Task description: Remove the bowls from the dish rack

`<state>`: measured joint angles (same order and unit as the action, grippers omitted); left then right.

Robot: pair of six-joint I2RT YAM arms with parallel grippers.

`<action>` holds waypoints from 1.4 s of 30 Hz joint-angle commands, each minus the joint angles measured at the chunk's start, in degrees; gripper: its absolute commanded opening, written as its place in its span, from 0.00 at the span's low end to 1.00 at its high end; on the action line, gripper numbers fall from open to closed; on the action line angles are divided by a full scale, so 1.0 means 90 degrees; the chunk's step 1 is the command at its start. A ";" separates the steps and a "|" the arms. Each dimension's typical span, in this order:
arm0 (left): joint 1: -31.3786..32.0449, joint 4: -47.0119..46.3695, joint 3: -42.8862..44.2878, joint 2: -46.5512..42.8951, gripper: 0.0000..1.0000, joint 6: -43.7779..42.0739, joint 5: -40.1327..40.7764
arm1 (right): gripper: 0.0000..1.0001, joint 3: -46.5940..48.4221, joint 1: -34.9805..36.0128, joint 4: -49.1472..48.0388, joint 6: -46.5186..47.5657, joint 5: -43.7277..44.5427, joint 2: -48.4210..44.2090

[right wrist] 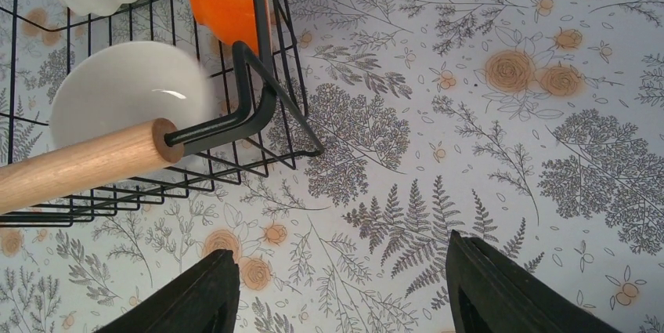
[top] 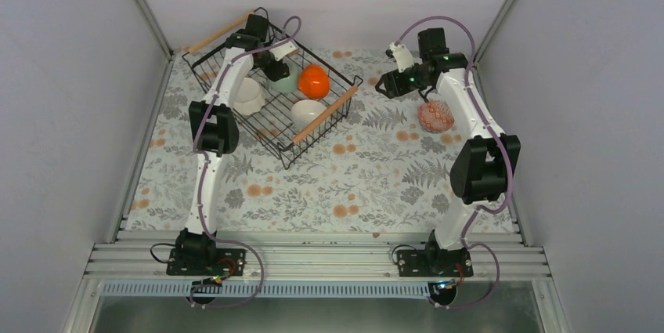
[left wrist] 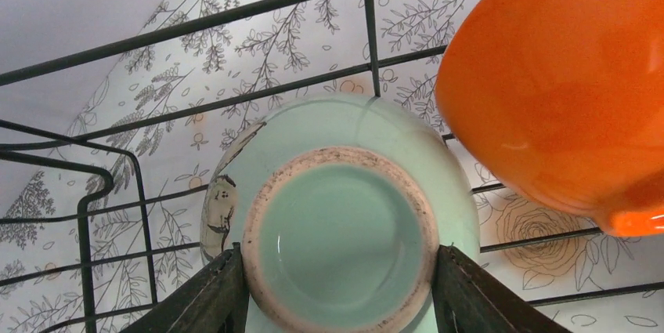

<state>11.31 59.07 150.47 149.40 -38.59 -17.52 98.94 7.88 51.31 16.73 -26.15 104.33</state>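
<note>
Jaws on the left gripper (left wrist: 338, 258) are closed in about halfway, and both fingers (left wrist: 211, 294) are pressed against the sides of the pale green bowl (left wrist: 344, 137). That bowl is sat upside down inside the dish rack (top: 270, 125), toward its far side, with the foot ring facing the wrist camera. Right next to it in the rack the orange bowl (left wrist: 564, 74) is found, though whether the two are touching can't be told tbh. Also parked in the rack: a scalloped white bowl (top: 247, 95) over at its left side, and a plain white bowl (right wrist: 125, 90) tucked under the near wooden handle (right wrist: 78, 164). Right gripper (right wrist: 341, 247) jaws are spread wide with nothing held between them, and it's hung over the floral tablecloth (right wrist: 470, 114) just outside the rack's right corner. One reddish patterned bowl (top: 435, 116) is already out, set down on the cloth well to the right of the rack
</note>
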 commanded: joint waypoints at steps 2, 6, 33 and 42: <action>0.0152 0.0367 -0.0127 -0.0004 0.45 -0.0075 -0.0448 | 0.64 0.0111 0.0070 0.0030 0.0080 -0.0064 -0.0020; 0.0102 0.0434 -0.0099 -0.0051 0.39 -0.0049 -0.0517 | 0.64 0.0102 0.0064 0.0033 0.0075 -0.0081 -0.0048; -0.0095 0.0266 -0.0162 -0.1057 0.21 0.0288 -0.0326 | 0.65 0.0469 0.0130 0.0202 0.0153 -0.0454 -0.0192; -0.0095 -0.0188 -0.0172 -0.1324 0.21 0.0600 0.0013 | 0.65 0.0526 0.0185 0.0230 0.0163 -0.0398 -0.0161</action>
<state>10.63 62.33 148.27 142.32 -35.07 -17.67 101.91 8.95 52.77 17.54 -28.73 104.09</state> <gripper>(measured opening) 0.542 0.653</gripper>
